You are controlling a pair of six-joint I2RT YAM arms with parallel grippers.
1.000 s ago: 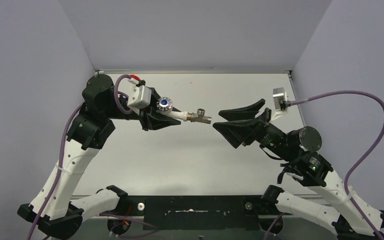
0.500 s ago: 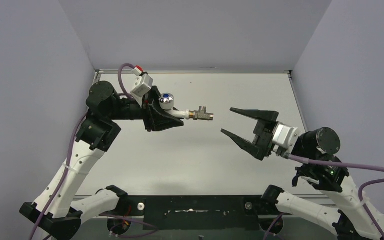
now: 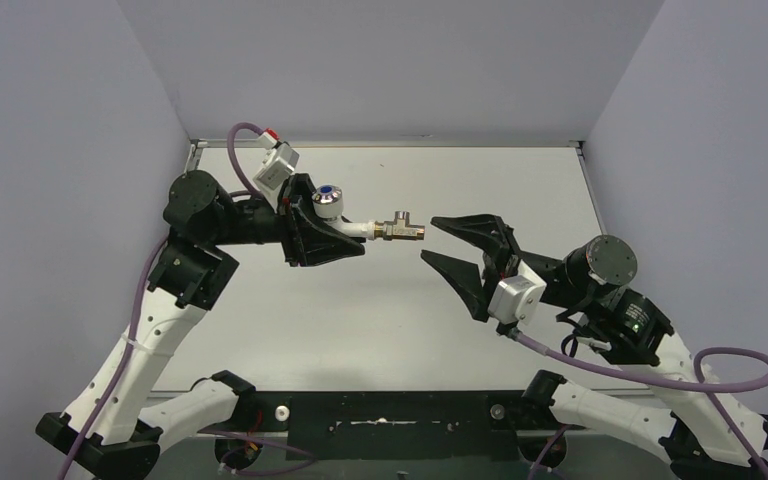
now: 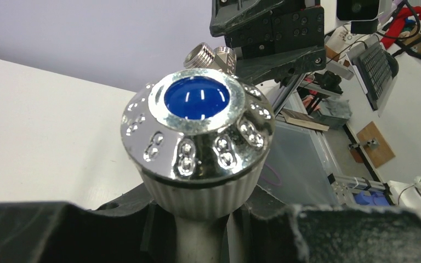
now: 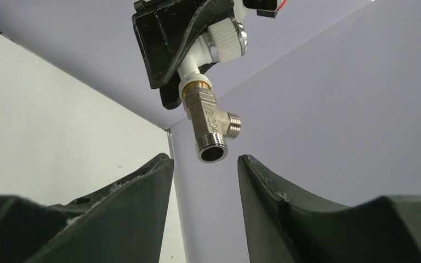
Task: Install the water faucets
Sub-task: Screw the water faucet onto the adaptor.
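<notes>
Water faucet [image 3: 365,226] mid-air in L gripper [image 3: 338,236], R gripper [image 3: 430,240] near

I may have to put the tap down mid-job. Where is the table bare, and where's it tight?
Bare table lies in the wide middle patch from under the tap to the black rail. The far strip along the back wall is bare too. Crowded: mid-air, where the left gripper holds the tap's fitting close to the right gripper.
</notes>
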